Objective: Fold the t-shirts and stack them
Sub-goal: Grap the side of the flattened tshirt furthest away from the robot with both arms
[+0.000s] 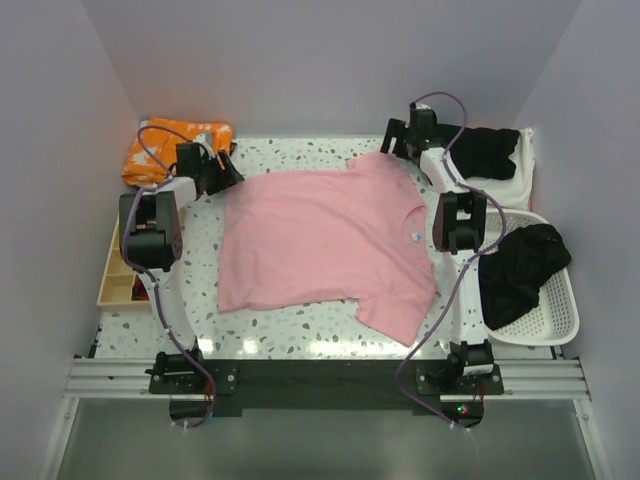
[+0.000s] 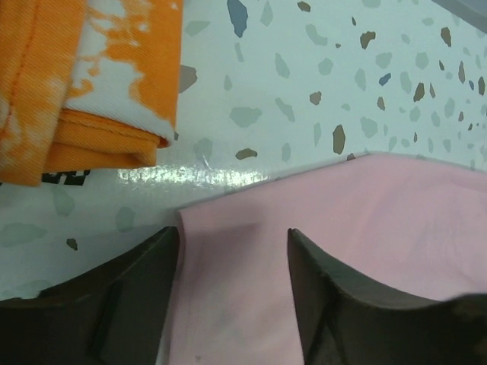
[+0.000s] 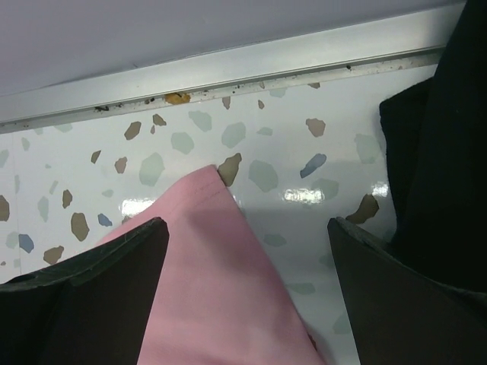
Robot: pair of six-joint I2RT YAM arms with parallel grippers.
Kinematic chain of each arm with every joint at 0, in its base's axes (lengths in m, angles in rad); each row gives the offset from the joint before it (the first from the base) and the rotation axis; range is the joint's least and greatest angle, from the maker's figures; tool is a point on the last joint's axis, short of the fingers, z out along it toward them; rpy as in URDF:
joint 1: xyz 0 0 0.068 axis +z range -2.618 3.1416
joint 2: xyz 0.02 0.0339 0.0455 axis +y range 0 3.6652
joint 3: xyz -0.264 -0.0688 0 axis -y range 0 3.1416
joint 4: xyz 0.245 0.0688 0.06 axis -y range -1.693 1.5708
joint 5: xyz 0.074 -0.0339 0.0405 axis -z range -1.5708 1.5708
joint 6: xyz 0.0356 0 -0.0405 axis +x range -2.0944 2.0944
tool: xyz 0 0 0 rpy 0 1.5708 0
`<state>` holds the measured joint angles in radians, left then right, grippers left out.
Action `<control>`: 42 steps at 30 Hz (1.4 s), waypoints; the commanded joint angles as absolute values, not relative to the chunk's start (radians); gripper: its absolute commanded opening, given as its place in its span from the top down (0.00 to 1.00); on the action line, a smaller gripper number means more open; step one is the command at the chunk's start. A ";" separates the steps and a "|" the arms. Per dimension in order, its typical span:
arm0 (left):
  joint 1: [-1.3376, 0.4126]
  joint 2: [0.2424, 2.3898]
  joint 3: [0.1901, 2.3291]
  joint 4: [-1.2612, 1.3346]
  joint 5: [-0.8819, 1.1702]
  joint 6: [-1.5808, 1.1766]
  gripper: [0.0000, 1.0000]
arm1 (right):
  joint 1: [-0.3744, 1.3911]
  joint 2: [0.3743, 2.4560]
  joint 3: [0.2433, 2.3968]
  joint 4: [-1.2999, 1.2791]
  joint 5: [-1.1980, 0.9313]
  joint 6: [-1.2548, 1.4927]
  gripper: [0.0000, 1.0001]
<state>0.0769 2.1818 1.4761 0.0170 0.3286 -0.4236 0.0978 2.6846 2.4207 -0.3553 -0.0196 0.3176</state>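
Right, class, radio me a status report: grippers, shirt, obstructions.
Left gripper open over pink t-shirt corner. Right gripper open over its sleeve tip. Orange cloth and black garment nearby, neither touching it.

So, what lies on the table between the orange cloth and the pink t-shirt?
Only bare speckled tabletop separates orange cloth from pink t-shirt; left wrist view shows it.

Pink t-shirt [image 1: 320, 240], speckled white table [image 1: 290, 330], orange-white cloth [image 1: 170, 145].
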 commanded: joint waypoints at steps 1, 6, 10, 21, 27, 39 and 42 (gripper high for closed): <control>0.060 2.181 1.465 0.072 0.422 -0.446 0.44 | 0.097 2.744 2.513 -0.387 -0.072 0.337 0.11; 0.049 2.195 1.473 0.069 0.434 -0.449 0.58 | 0.100 2.741 2.481 -0.377 -0.124 0.357 0.28; 0.048 2.203 1.471 0.072 0.446 -0.453 0.73 | 0.098 2.743 2.467 -0.379 -0.153 0.359 0.48; 0.048 2.204 1.477 0.063 0.446 -0.437 1.00 | 0.097 2.705 2.412 -0.341 -0.196 0.368 1.00; 0.052 2.183 1.532 0.003 0.428 -0.381 1.00 | 0.089 2.577 2.267 -0.210 -0.225 0.362 1.00; 0.071 2.109 1.588 -0.116 0.333 -0.285 1.00 | 0.089 2.408 2.217 -0.235 -0.275 0.321 1.00; 0.074 2.094 1.575 -0.136 0.311 -0.264 1.00 | 0.089 2.372 2.203 -0.281 -0.296 0.305 1.00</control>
<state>0.0639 2.1746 1.5414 -0.1009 0.3603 -0.3283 0.0921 2.4863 2.2147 -0.2432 -0.2462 0.3416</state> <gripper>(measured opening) 0.021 0.010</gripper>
